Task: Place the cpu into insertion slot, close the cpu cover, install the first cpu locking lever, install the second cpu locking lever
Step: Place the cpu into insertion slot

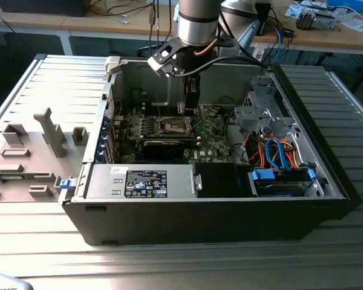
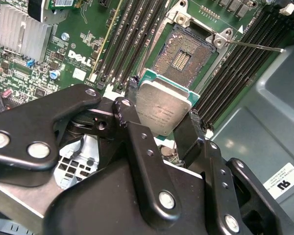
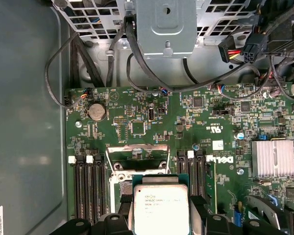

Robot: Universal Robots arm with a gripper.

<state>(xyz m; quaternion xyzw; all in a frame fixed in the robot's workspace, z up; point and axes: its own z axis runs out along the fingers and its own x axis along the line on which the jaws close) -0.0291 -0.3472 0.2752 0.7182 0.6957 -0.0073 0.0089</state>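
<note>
Exterior view: gripper hangs inside the open computer case on the bench, just above the green board. Second wrist view: gripper clamped on the cpu by its edges, cpu tilted, just beside the uncovered insertion slot. First wrist view: cpu cover stands raised beyond the cpu.

Silver-topped cpu clamped between black fingers of gripper, above green board, cpu cover just beyond, black memory slots flanking, finned heatsink well apart, black cables looped beside grey bracket
</note>
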